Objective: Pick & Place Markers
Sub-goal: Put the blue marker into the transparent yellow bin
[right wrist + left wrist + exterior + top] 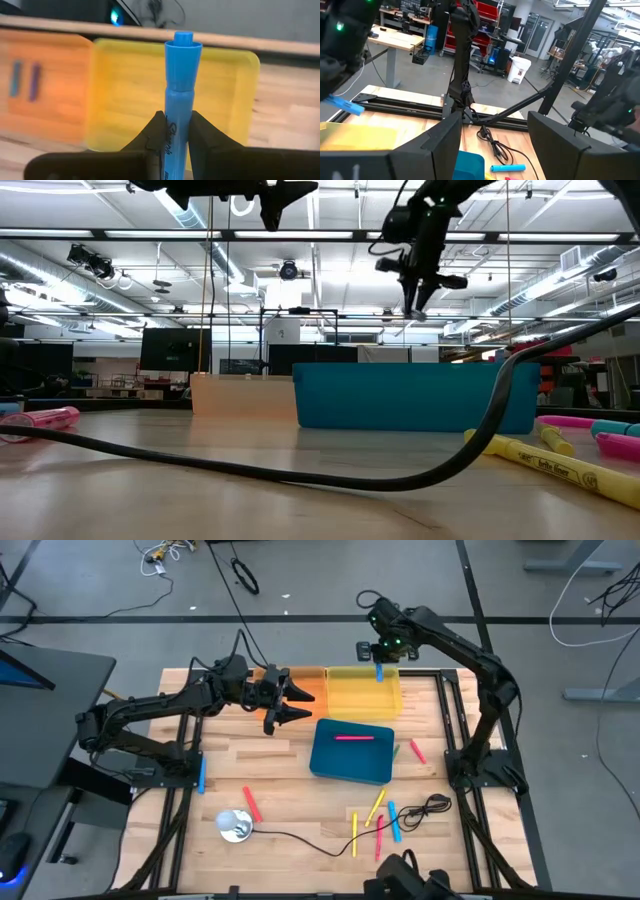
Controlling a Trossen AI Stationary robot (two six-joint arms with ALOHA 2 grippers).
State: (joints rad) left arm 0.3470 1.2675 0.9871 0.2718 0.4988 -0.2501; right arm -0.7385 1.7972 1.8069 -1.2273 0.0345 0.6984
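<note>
Right wrist view shows my right gripper (pixel 175 137) pinching a blue marker (pixel 179 95) upright above the yellow tray (pixel 125 95). I'd judge it best to lower it inside the rim before letting go, since the smooth round barrel could roll. My left gripper (pixel 290 702), jaws wide and empty, waits over the orange tray (pixel 50 90).

The wooden table (pixel 290 780) carried an orange bin (pixel 308 686), a yellow bin (pixel 350 695) and a teal bin (pixel 350 760). Loose markers (pixel 372 812) lay near a black cable (pixel 300 838), with a pink marker (pixel 251 804), a blue marker (pixel 201 774) and a round silver object (pixel 235 826).
</note>
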